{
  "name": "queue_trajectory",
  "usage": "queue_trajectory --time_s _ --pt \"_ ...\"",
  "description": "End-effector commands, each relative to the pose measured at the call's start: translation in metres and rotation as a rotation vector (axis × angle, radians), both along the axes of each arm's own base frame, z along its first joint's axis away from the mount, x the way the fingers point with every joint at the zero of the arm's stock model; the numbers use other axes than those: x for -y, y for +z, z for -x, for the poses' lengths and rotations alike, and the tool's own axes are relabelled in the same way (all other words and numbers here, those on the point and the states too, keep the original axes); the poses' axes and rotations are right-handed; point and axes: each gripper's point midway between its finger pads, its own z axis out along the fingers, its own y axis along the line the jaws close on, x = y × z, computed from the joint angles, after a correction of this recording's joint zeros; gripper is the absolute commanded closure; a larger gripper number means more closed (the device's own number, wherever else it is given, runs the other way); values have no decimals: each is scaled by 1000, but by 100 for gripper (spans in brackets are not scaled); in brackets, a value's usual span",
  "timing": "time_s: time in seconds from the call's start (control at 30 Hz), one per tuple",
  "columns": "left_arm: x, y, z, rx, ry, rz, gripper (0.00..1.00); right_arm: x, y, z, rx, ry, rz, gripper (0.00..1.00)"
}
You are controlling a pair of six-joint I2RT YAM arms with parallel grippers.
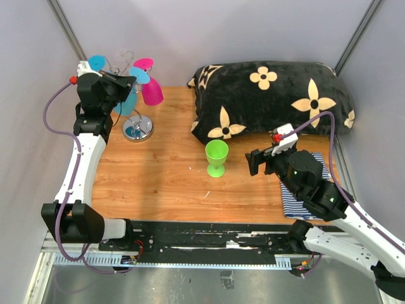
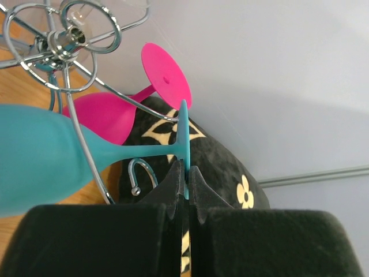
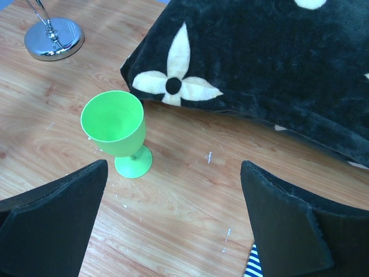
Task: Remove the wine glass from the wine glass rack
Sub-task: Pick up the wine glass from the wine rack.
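The wine glass rack [image 1: 138, 128] stands at the back left, its wire hub [image 2: 57, 40] close to the left wrist camera. A teal wine glass [image 2: 34, 156] hangs tilted from it, bowl low and flat foot [image 2: 183, 135] edge-on. My left gripper [image 2: 187, 173] is shut on that foot's rim and sits at the rack top [image 1: 130, 81]. A pink wine glass [image 2: 115, 118] hangs beside the teal one. A green wine glass [image 1: 216, 156] stands upright mid-table. My right gripper [image 3: 173, 219] hovers open to its right, holding nothing.
A black flowered pillow [image 1: 272, 98] fills the back right of the wooden table [image 1: 158, 183]. A blue-striped cloth [image 1: 304, 196] lies under the right arm. The rack's chrome base [image 3: 55, 39] shows in the right wrist view. Grey walls close in the back and sides.
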Motion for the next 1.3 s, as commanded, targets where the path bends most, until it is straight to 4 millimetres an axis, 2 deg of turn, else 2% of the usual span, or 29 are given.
queue_trajectory --time_s 0.0,0.37,0.63,0.73,1.03,1.27 --pt "9 22 -9 59 -44 -18 100 9 16 3 27 -21 -26 2" --pt "21 15 -10 61 -110 18 99 8 10 3 14 -23 -28 2" --pt "4 25 3 79 7 157 99 9 11 4 18 -24 -29 2" --pt "4 27 6 78 15 203 100 9 10 4 16 -24 -33 2" --pt "13 23 -1 102 -31 361 100 11 10 5 17 -25 -39 2" --pt "6 20 -1 146 3 369 100 13 11 7 20 -25 -42 2"
